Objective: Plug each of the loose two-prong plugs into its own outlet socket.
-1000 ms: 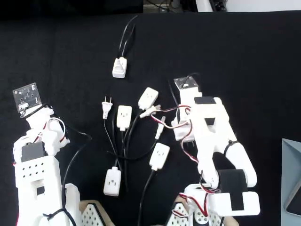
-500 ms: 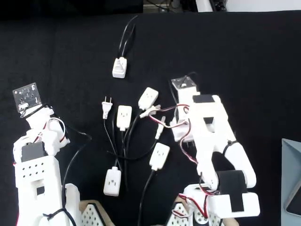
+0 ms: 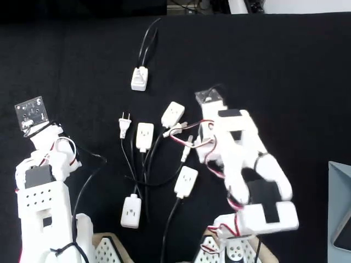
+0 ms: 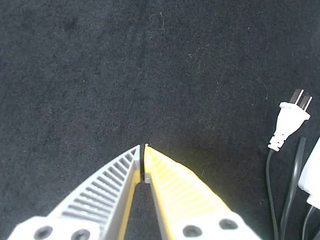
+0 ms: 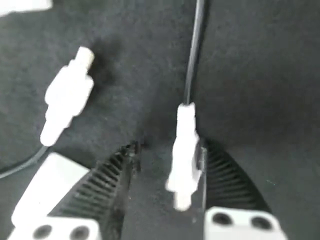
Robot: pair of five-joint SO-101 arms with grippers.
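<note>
Black ribbed fingers (image 5: 107,185) of the right gripper (image 5: 166,148) are spread apart. A white plug (image 5: 184,150) is seen between them, close against one finger, with its cable trailing away over the dark cloth (image 3: 285,66). A second plug (image 5: 67,107) is laid just beside it. The left gripper (image 4: 144,148) is pressed together over bare cloth, and a pronged plug (image 4: 289,120) is laid well apart from it. White sockets (image 3: 144,136) are scattered between the arms.

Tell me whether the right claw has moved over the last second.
Yes. Seen from the high view, the right claw and its arm have swung left, closer to the white socket, which has stayed put.
</note>
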